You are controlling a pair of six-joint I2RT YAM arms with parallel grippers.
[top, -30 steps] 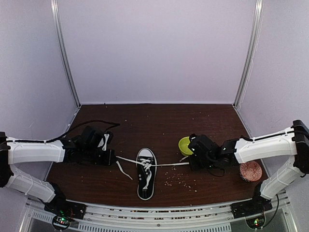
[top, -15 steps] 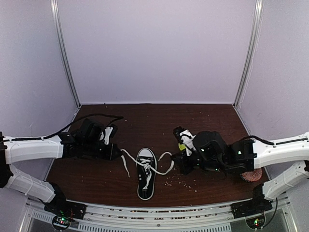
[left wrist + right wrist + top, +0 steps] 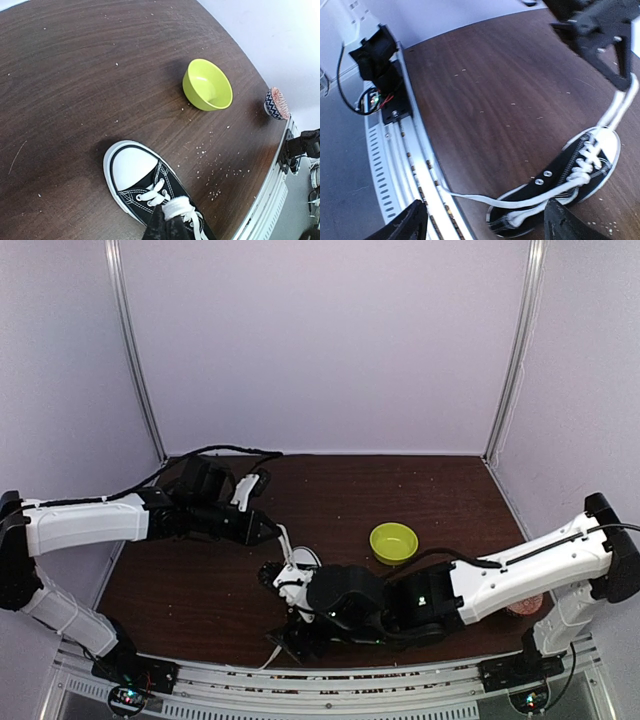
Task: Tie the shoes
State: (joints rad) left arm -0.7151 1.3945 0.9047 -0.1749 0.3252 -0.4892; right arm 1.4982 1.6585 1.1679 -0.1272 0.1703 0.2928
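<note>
Presently, left arm [image 3: 90, 525] stretched from the left side toward the middle of the surface [image 3: 180, 590], forearm nearly level, wrist angled down toward the toe end of the sneaker [image 3: 560, 167]. Left fingers [image 3: 270, 530] pinched together on the taut lace [image 3: 619, 107], drawn up from the lacing past the toe cap. Right arm [image 3: 520, 565] laid low and long across the front of the surface from the right corner, wrist crossing over the heel half of the sneaker and hiding it from above. Right fingers [image 3: 286, 640] spread wide by the heel at the near edge, gripping nothing. Slack lace [image 3: 470, 197] trailing from the sneaker's opening, seen between them in the wrist view, as far as the near edge of the surface. Sneaker upright on its sole near the front middle of the surface, white toe cap pointing away from the arm bases. Green bowl [image 3: 394, 541] behind and to the right of it, apart. Patterned bowl [image 3: 276, 103] farther right near the edge, largely covered by the right forearm in the overhead view.

Compared with half a second ago: right wrist swung from the right of the sneaker, beside the green bowl, to the heel side at the front edge; green bowl now fully in view. Left fingers shifted from the left of the sneaker to just behind the toe, lace lifted off the surface. Sneaker in the same spot.
</note>
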